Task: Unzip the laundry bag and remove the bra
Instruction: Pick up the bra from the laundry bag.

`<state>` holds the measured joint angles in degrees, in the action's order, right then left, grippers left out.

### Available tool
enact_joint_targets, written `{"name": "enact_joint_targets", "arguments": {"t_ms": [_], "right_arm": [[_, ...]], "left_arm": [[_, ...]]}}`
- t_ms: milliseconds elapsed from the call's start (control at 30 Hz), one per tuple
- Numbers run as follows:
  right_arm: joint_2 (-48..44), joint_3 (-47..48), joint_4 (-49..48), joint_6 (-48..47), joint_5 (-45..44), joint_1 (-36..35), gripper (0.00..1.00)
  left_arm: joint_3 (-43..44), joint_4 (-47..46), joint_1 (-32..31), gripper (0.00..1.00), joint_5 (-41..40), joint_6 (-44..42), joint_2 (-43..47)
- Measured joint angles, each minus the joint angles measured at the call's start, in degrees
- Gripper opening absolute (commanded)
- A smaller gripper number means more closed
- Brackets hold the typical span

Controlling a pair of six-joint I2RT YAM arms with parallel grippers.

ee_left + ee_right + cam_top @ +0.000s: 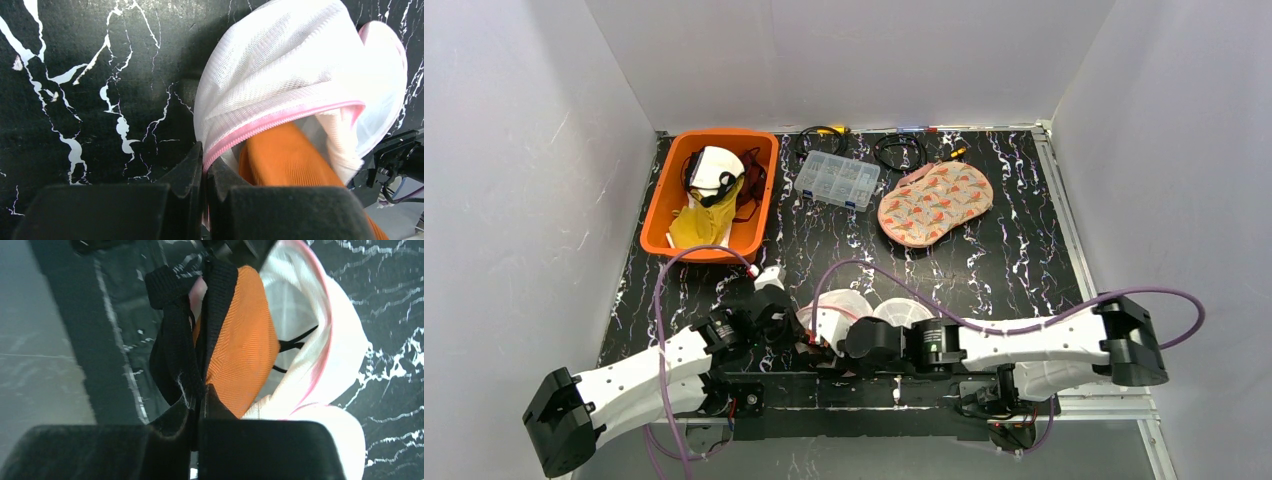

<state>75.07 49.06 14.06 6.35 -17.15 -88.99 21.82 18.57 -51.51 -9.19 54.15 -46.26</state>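
The white mesh laundry bag (pixel 864 308) with a pink zipper lies at the near edge of the table, its mouth open. My left gripper (pixel 205 161) is shut on the bag's pink zipper edge (pixel 280 120). An orange bra (pixel 242 347) with black trim sticks out of the bag's mouth (pixel 285 155). My right gripper (pixel 202 392) is shut on the bra's black edge, half out of the bag (pixel 320 365). In the top view both grippers, left (pixel 799 330) and right (pixel 834 348), meet at the bag.
An orange bin (pixel 714 195) with clothes stands at the back left. A clear compartment box (pixel 837 180), cables (pixel 899 150) and a patterned pouch (pixel 934 203) lie at the back. The table's near edge runs just this side of the grippers.
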Motion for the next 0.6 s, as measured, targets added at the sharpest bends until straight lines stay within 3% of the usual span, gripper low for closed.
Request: {"name": "enact_joint_targets", "arguments": {"t_ms": [333, 533, 600], "right_arm": [[-11.5, 1.7, -0.8, 1.7, 11.4, 6.4, 0.01], [-19.3, 1.7, -1.4, 0.7, 6.6, 9.3, 0.01], [-20.6, 1.7, -0.7, -1.5, 3.0, 9.3, 0.01]], "left_arm": [[2.5, 0.2, 0.0, 0.00, 0.0, -0.1, -2.1], [3.9, 2.6, 0.0, 0.01, -0.9, 0.3, -2.2], [5.2, 3.9, 0.0, 0.15, -1.4, 0.5, -2.1]]}}
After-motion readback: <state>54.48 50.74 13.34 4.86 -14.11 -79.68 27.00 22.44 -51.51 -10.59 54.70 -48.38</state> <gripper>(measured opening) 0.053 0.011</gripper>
